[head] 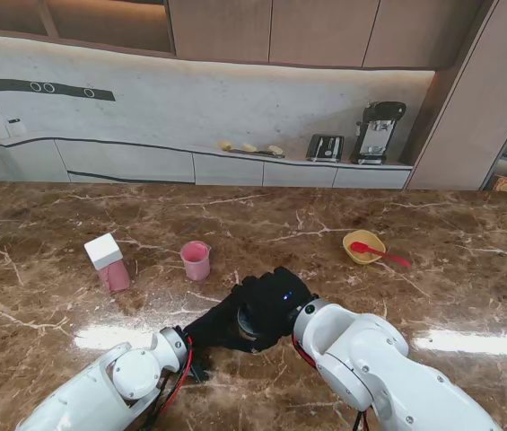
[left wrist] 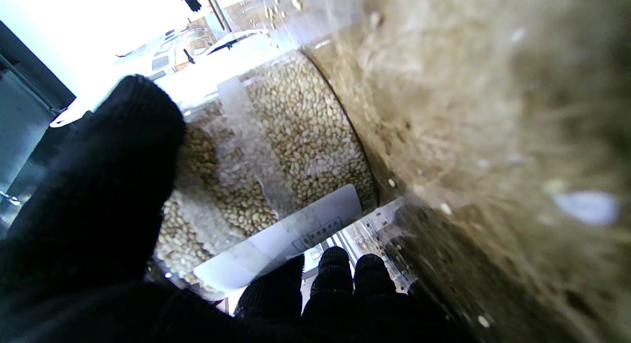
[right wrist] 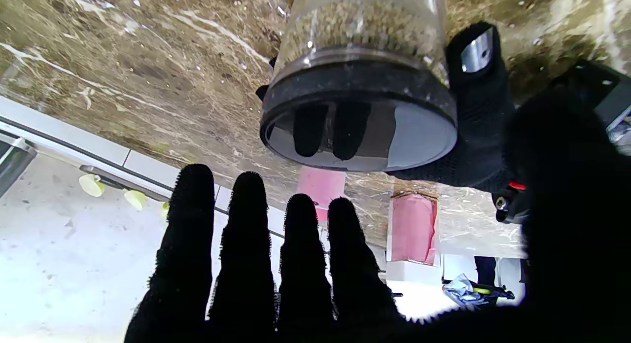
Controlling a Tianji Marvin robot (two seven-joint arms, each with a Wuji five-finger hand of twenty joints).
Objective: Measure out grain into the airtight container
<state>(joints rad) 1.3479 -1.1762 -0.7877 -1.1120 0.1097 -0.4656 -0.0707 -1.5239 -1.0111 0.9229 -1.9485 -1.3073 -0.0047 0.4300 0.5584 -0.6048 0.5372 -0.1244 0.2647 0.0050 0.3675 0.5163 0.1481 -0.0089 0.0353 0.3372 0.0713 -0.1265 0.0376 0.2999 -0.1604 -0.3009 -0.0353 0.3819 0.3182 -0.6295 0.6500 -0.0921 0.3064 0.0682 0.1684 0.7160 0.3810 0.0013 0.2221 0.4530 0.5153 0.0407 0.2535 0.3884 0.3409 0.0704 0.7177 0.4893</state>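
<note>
Brown marble makes the desk. On its left part a pink box with a white top stands, and just to its right a pink cup, both well apart from the arms. I think the cup is set there as the measure for the grain, but this is only a guess.

In the middle, nearest to me, the two arms meet. The left robot hand is wrapped around a clear jar full of grain; the thumb presses one side of the wall and the fingertips curl around the other side, so the jar is held firmly. This jar, with its dark lid, seems to be the airtight container. The grip on the body probably serves to keep it steady while the lid is worked.

The right robot hand holds nothing; its four fingers are straight and a little apart. In the right wrist view the lid is just beyond the fingertips, not touching them. In the stand view this hand covers the jar from above.

Far to the right, a yellow bowl with a red spoon lies untouched.
</note>
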